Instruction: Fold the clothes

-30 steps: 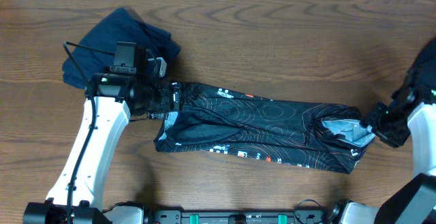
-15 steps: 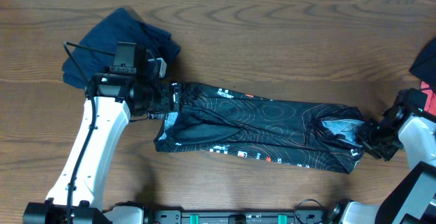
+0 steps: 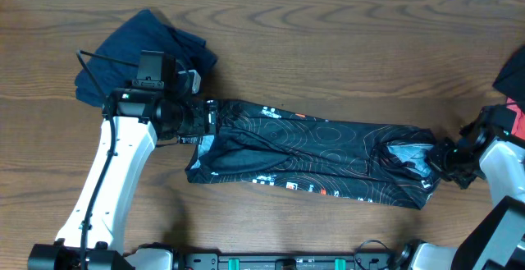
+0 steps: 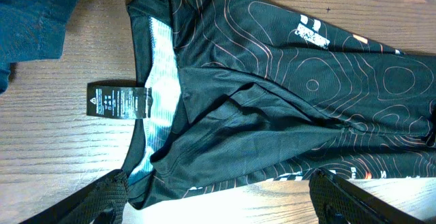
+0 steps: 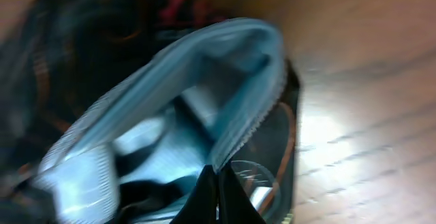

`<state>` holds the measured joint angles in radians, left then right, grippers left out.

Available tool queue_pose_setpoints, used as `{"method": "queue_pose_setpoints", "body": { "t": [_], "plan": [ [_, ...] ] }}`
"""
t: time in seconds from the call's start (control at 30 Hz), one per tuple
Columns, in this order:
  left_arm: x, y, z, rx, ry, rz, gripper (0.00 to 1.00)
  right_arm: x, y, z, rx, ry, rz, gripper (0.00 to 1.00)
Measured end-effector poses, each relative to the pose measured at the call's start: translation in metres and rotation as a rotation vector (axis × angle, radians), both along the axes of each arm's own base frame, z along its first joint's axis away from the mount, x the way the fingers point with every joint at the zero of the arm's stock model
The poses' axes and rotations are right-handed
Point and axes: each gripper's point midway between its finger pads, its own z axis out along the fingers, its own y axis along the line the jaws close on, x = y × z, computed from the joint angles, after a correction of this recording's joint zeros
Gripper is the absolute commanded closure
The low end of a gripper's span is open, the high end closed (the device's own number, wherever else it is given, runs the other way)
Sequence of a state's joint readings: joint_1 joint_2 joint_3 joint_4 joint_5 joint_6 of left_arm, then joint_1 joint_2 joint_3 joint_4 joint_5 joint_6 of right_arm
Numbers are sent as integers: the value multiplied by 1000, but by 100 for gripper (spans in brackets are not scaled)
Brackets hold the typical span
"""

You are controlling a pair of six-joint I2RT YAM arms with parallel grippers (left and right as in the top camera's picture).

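Note:
The clothes [image 3: 316,153], a black jersey with thin orange contour lines, lie in a long narrow strip across the table. My left gripper [image 3: 208,123] hovers over the strip's left end. In the left wrist view that gripper [image 4: 221,207] is open, its fingers [image 4: 102,198] wide apart over the hem [image 4: 225,108], with nothing between them. My right gripper [image 3: 447,159] is at the strip's right end. The right wrist view, blurred, shows this gripper [image 5: 218,183] shut, its tips pinching the edge of the light-blue inner collar [image 5: 170,101].
A crumpled dark-blue garment [image 3: 139,52] lies at the back left, just behind the left arm. A black and red item [image 3: 513,81] shows at the right edge. A black label [image 4: 119,101] sticks out from the jersey's left end onto the wooden table [image 3: 344,48].
My right gripper has moved in to the jersey's right end and closed its jaws on the collar edge. The left arm and the jersey have stayed still.

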<state>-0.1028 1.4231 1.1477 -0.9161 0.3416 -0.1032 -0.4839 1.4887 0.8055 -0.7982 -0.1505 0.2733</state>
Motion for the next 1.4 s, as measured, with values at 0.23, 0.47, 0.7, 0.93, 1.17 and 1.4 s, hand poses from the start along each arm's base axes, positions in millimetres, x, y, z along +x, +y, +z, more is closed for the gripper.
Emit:
{"method": "queue_pose_setpoints", "body": {
  "t": [0.23,0.47,0.7,0.93,1.17,1.4],
  "plan": [
    [0,0,0,0,1,0,13,13,24,31,31,-141,121,99],
    [0,0,0,0,1,0,14,30,79,50,99,-260,371,98],
    [-2,0,-1,1,10,0,13,23,120,44,123,-211,535,99],
    [-4,0,-1,1,15,0,13,1,115,34,59,-77,528,99],
    [-4,0,-1,1,15,0,13,-6,98,32,-6,-31,467,99],
    [-3,0,-1,1,13,-1,13,-25,93,40,18,9,432,85]
  ]
}}
